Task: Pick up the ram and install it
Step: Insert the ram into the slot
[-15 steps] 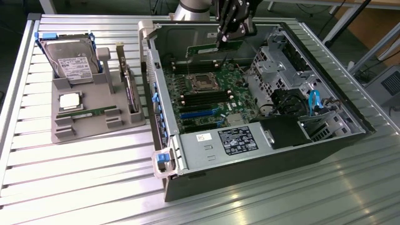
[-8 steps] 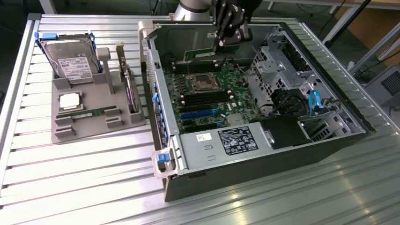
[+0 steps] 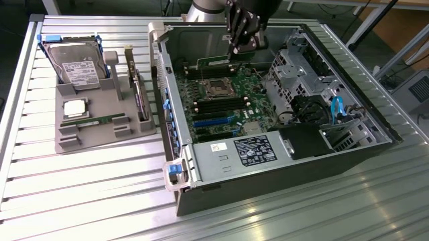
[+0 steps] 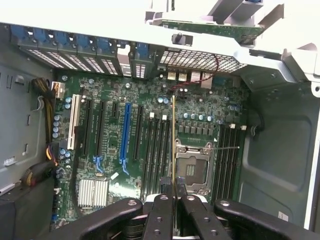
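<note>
Arm angled down into the open computer case point(image 3: 268, 178), gripper point(image 3: 236, 50) pinching the ram point(image 3: 218, 62) (held edge-on) just above the motherboard point(image 3: 231, 103).

arm point(image 3: 201, 10): silver-grey | tool point(image 4: 174, 187): black, jointed links, round screws

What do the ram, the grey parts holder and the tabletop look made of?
The ram, clamped in the gripper: thin circuit-board laminate, a greenish-yellow edge as seen edge-on in the wrist view. Grey parts holder: matte plastic by its dull, even surface, possibly printed. Tabletop: ribbed bare metal, likely aluminium, given the bright glare along the ribs.
</note>
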